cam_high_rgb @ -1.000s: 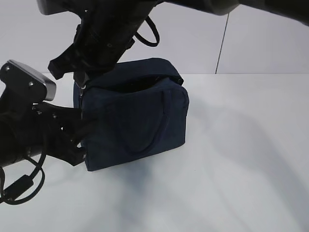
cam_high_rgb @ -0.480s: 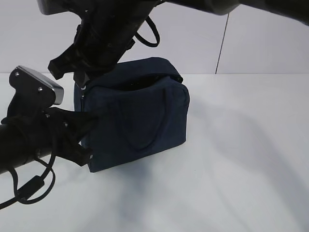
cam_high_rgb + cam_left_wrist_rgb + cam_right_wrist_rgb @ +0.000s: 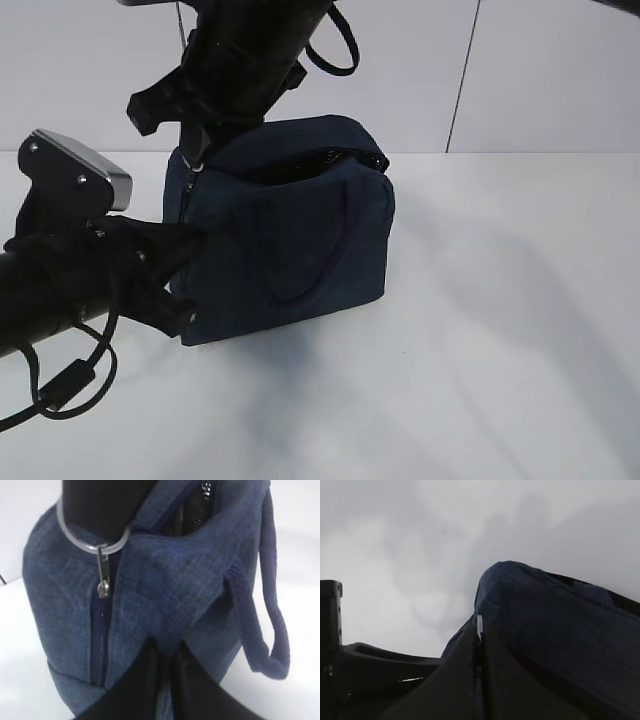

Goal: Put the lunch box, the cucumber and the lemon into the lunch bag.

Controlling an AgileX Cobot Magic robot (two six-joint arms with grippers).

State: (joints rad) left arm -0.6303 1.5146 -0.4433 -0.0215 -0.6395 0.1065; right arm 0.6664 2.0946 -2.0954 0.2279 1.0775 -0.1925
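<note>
Right tool (image 3: 479,680) pinched on zipper pull (image 3: 479,626) at lunch bag (image 3: 550,630) corner.

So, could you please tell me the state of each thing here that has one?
lunch bag: upright on the table, top partly open
zipper: slider near the top of the bag's end
ring pull: held up by the right tool
left tool: shut on the bag's side, about halfway up
right tool: shut on the ring pull

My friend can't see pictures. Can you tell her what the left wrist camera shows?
A dark navy lunch bag fills the view, pinched about halfway up between the left gripper's two black fingers. Its side zipper ends at a silver ring pull hooked round a black finger from above, and one looped handle hangs at the right.
</note>
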